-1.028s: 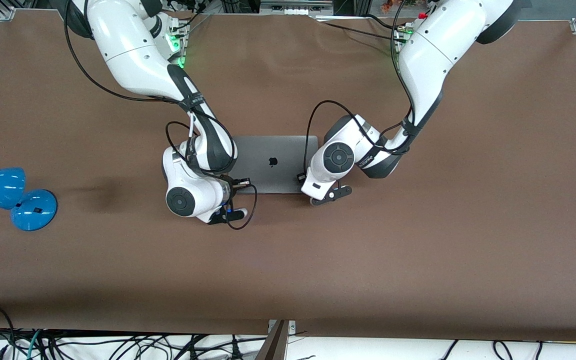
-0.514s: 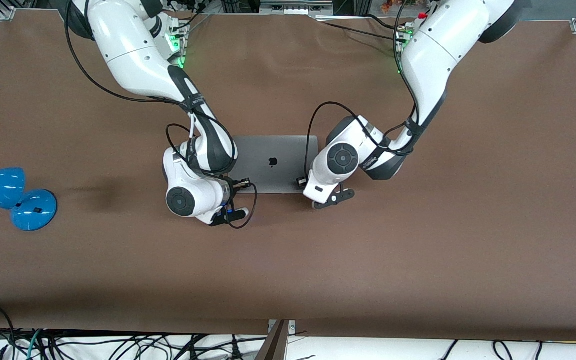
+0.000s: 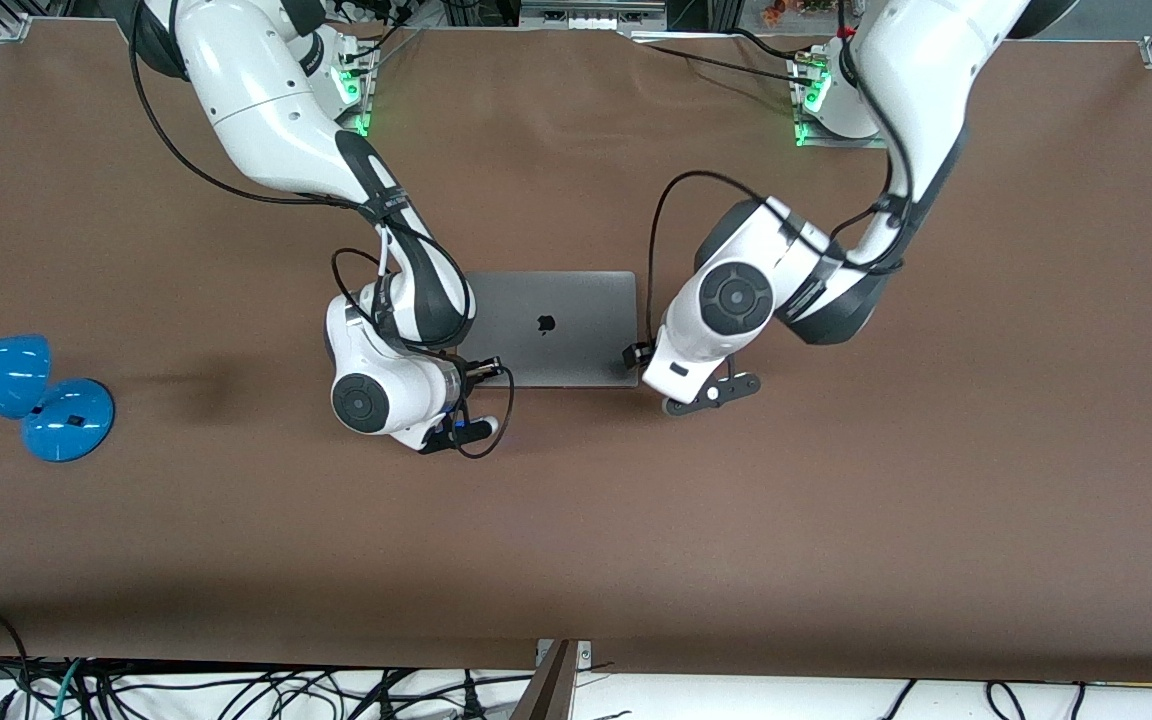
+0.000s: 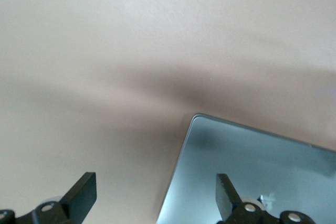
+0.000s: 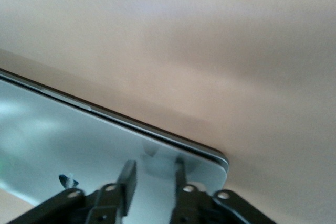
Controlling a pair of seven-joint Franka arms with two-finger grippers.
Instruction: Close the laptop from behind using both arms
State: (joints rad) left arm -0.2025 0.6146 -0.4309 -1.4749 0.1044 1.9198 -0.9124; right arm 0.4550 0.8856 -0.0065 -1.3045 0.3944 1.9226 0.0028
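The space-grey laptop (image 3: pixel 548 328) lies shut and flat on the brown table, its dark apple logo facing up. My right gripper (image 3: pixel 479 369) is low over the lid's corner at the right arm's end; in the right wrist view (image 5: pixel 153 178) its fingers stand a narrow gap apart with only the lid (image 5: pixel 79 145) between them. My left gripper (image 3: pixel 638 358) is at the lid's corner toward the left arm's end. In the left wrist view (image 4: pixel 155 198) it is wide open and empty, one finger over the lid (image 4: pixel 252 171) and one over bare table.
A blue lamp (image 3: pixel 21 390) lies on the table at the right arm's end. Cables (image 3: pixel 186 690) hang along the table's edge nearest the front camera. Both arm bases stand along the table's back edge.
The left arm has swung toward its own end of the table, taking its gripper from over the lid to the lid's corner. The right arm and the laptop have not moved.
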